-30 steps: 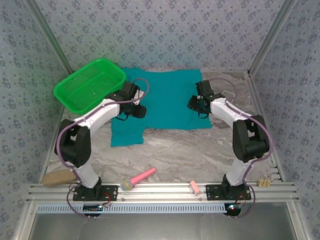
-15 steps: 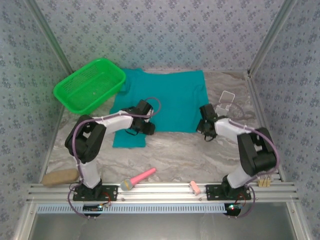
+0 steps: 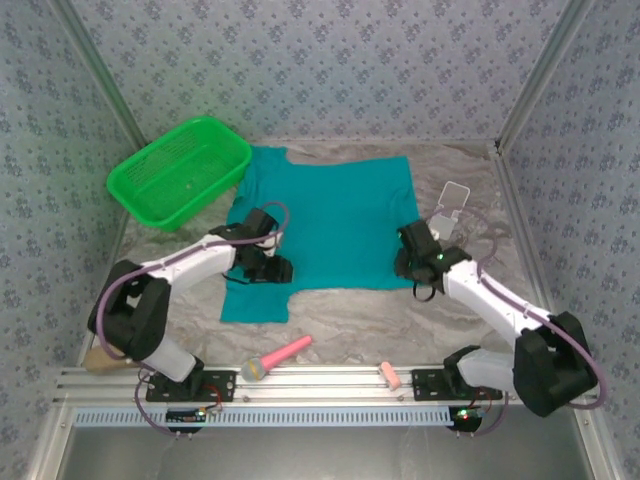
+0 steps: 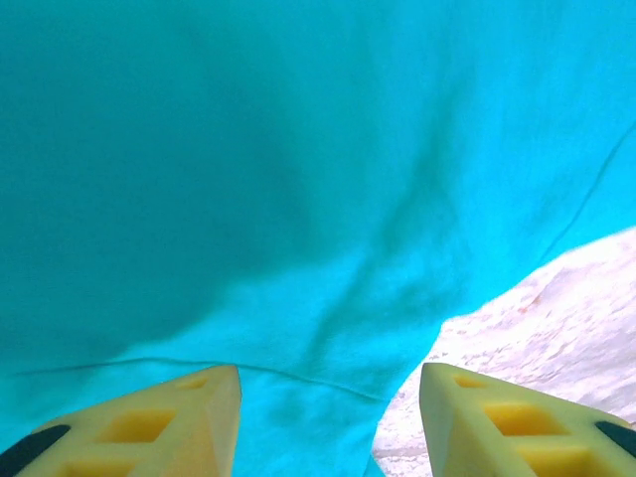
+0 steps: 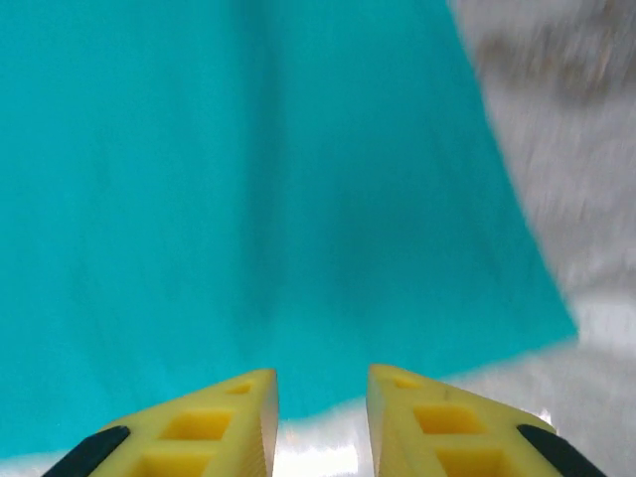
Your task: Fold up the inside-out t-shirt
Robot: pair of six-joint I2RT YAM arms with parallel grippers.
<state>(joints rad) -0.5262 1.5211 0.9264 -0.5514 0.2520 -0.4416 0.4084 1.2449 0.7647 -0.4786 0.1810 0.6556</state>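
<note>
Left claw (image 4: pixel 330 383) sits spread apart over the shirt (image 3: pixel 330 210), lower left. Right claw (image 5: pixel 321 383) is barely apart at its lower-right corner, both empty.

flat, lightly wrinkled teal t-shirt (image 3: pixel 335 210)

We look down into a small enclosed booth. The back wall (image 3: pixel 320 60), the left wall (image 3: pixel 50 150) and the right wall (image 3: pixel 590 150) carry pale blue-grey wallpaper with a small repeating floral print. Slanting aluminium posts (image 3: pixel 100 75) mark the two rear corners. The tabletop (image 3: pixel 350 310) has a grey-and-cream marble pattern, softly and evenly lit. A slotted aluminium rail (image 3: pixel 320 378) runs across its near edge.
</note>
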